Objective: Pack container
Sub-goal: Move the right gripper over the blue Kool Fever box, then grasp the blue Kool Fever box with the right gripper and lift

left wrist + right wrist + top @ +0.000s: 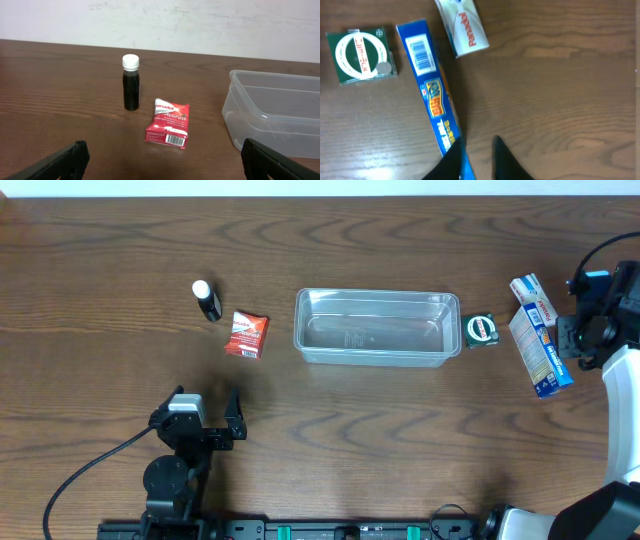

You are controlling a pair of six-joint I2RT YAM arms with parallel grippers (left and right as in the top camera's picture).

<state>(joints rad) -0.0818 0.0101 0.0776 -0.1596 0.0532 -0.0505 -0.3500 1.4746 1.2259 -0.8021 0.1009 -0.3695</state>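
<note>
The clear plastic container stands empty at the table's middle; its left end shows in the left wrist view. Left of it lie a red Panadol packet and an upright black bottle with a white cap. My left gripper is wide open and empty, short of the packet. Right of the container lie a green box, a long blue box and a white Panadol box. My right gripper is narrowly open at the blue box's right edge.
The dark wood table runs to a white wall at the back. A black cable trails from the left arm near the front edge.
</note>
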